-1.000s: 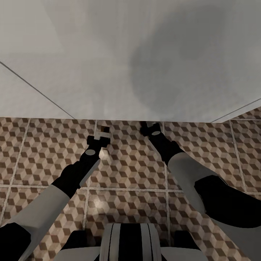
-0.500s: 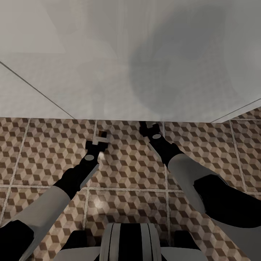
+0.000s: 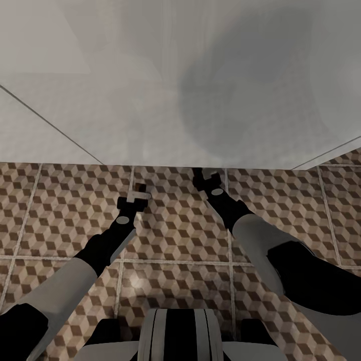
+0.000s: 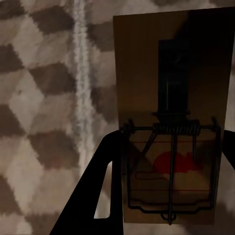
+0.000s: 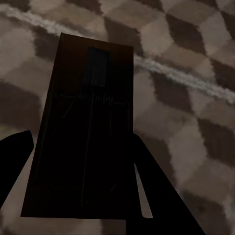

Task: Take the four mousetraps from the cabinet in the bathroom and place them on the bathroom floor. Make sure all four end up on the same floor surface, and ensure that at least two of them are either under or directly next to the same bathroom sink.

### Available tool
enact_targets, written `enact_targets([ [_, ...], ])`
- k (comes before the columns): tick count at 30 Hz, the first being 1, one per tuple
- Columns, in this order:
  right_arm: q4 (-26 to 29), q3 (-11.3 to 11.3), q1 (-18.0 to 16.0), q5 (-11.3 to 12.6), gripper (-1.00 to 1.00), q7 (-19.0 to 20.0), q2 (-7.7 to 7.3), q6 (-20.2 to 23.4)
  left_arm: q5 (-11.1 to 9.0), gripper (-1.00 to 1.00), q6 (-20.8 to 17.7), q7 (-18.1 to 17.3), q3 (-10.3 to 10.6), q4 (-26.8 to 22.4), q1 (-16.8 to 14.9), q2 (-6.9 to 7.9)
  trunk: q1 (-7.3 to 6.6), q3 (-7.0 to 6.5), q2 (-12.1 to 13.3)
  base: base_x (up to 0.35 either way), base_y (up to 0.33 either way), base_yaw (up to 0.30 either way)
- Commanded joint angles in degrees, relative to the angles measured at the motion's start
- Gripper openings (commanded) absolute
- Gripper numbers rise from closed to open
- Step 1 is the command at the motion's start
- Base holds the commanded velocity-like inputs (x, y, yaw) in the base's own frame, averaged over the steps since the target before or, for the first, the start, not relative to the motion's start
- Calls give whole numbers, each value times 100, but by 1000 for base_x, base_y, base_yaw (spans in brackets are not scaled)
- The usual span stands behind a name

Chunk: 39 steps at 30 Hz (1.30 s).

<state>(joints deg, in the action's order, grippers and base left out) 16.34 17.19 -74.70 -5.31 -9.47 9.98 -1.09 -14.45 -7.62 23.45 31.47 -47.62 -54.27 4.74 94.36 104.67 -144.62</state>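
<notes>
My left gripper [image 3: 139, 192] is low over the cube-pattern bathroom floor [image 3: 180, 235], shut on a mousetrap [image 3: 142, 186]. In the left wrist view that mousetrap [image 4: 169, 98], a brown board with dark wire and a red mark, lies between the dark fingers [image 4: 100, 191], close above the tiles. My right gripper [image 3: 202, 176] sits at the foot of a white flat-fronted unit [image 3: 150, 100], in its shadow. There a second mousetrap [image 5: 83, 122], very dark, is held between the fingers [image 5: 156, 196] over the tiles. No tap or basin is in view.
The white front spans the whole far side of the head view, with thin dark seams at its left [image 3: 50, 125] and right [image 3: 326, 150]. Tiled floor stretches to both sides of the arms. My base [image 3: 178, 333] is at the near edge.
My left gripper has come down and slightly toward me with its mousetrap. The right gripper has hardly moved.
</notes>
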Motion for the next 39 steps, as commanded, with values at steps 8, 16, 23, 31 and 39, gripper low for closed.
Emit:
enact_targets([
  [8, -255, 11, -1, -57, -100, -28, 2, -210, -23, -100, 4, 72, 32, -131, -5, 15, -1, 3, -1, 0, 0, 0],
  [16, -392, 13, -1, -58, -100, -28, 2, -330, -22, -100, 6, 72, 26, -172, -5, 12, -1, 3, -1, 3, 0, 0],
  [23, -404, 5, -1, -58, -100, -28, 2, -339, -22, -100, 6, 72, 32, -177, -5, 12, -1, 3, -1, 146, 0, 0],
  [31, -405, 4, -1, -58, -100, -28, 2, -340, -22, -100, 3, 72, 48, -170, -5, 18, -1, 3, -1, 89, 0, 0],
  [39, -406, 4, 3, -58, -100, -28, 2, -340, -22, -100, -1, 72, 52, -156, -5, 18, -1, 3, -1, 5, 0, 0],
])
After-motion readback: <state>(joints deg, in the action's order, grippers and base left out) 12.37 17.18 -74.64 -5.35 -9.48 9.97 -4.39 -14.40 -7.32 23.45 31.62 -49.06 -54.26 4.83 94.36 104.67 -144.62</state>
